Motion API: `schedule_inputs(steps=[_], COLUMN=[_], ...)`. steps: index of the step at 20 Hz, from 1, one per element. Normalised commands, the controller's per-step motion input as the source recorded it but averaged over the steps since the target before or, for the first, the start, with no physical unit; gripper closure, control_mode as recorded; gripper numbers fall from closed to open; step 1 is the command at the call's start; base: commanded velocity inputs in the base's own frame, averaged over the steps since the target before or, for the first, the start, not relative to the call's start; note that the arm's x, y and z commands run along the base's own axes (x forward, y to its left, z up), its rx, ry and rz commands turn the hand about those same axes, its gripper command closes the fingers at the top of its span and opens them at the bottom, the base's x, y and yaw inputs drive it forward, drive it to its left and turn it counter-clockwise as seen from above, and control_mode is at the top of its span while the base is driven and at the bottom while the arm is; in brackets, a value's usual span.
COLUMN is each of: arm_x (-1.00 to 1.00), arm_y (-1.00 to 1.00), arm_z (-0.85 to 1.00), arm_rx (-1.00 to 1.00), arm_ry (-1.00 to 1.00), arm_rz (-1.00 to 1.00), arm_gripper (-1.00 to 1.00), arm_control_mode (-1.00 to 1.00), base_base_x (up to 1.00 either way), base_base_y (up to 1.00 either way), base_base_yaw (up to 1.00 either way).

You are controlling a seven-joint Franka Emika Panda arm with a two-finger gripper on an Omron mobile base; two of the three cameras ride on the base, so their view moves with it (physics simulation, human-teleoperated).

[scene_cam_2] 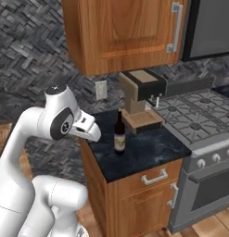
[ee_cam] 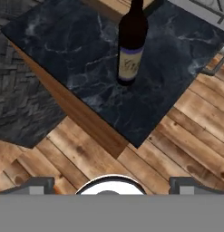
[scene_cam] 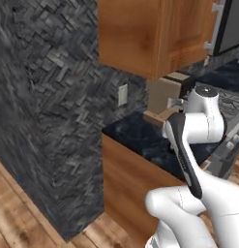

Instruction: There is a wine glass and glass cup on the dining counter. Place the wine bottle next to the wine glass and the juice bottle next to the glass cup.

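The wine bottle (scene_cam_2: 119, 134) stands upright near the middle of the dark kitchen worktop (scene_cam_2: 148, 150), in front of a coffee machine (scene_cam_2: 140, 95) and beside the stove (scene_cam_2: 199, 115). The gripper's jaws stand wide open and empty, well back from the bottle, likely lining up to grasp it

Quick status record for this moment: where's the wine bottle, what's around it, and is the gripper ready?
wine bottle: upright on the dark-topped kitchen counter, untouched
near it: wooden-topped appliance behind, stove to the right
gripper: open, empty, above and short of the bottle
dining counter: not in these views
step: bottle not yet grasped
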Motion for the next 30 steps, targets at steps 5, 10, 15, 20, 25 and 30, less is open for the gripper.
schedule_inputs(steps=[5, 10, 15, 20, 25, 30], arm_x=[0.0, 0.0, 0.0, 0.0, 0.0, 0.0], arm_y=[0.0, 0.0, 0.0, 0.0, 0.0, 0.0], arm_z=[0.0, 0.0, 0.0, 0.0, 0.0, 0.0], arm_rx=[0.0, 0.0, 0.0, 0.0, 0.0, 0.0], arm_ry=[0.0, 0.0, 0.0, 0.0, 0.0, 0.0], arm_rz=[0.0, 0.0, 0.0, 0.0, 0.0, 0.0], arm_gripper=[-1.0, -1.0, -1.0, -1.0, -1.0, -1.0], arm_control_mode=[1.0, 1.0, 1.0, 1.0, 1.0, 1.0], base_base_x=[-0.4, -0.44, -0.16, 0.03, 0.02, -0.13], base_base_y=[-0.53, -0.51, -0.5, -0.66, -0.69, -0.66], base_base_yaw=[0.42, 0.48, 0.46, 0.24, 0.18, 0.18])
